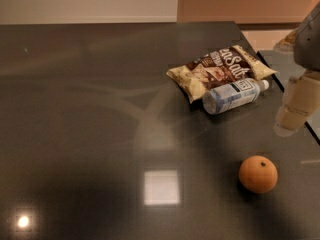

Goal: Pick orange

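While claw [293,115] held at right, state indiscernible: one orange [258,174], one bottle [232,96], one snack bag [212,70] counted on desk [75,114].

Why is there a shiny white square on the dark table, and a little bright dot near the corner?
In the camera view, the white square and the small dot are glare, lights mirrored in the glossy table. In the same view, a soft shadow hugs the orange, and the gripper hangs pale at the right edge, above and right of the orange.
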